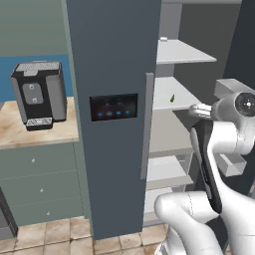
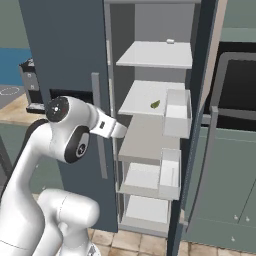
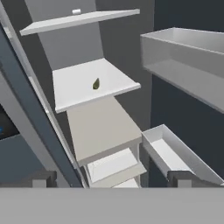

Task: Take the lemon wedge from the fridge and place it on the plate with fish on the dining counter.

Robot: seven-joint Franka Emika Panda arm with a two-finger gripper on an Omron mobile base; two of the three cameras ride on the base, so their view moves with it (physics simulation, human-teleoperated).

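The lemon wedge (image 3: 96,83) is lying alone on a white shelf (image 3: 113,85) inside the fridge (image 1: 112,60), second from the top, near the shelf's middle. The right door is standing open, leaving the way to it clear. The claw (image 3: 113,178) is hanging outside and below that shelf, fully open and holding nothing, aiming into the compartment, probably lining up its reach. A black coffee machine (image 1: 39,94) is sitting on the wooden desk (image 1: 35,130) left of the fridge.

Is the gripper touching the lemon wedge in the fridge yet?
Apart. In the hand view the open gripper sits at the bottom, while the lemon wedge lies far up on a white shelf, empty space between.
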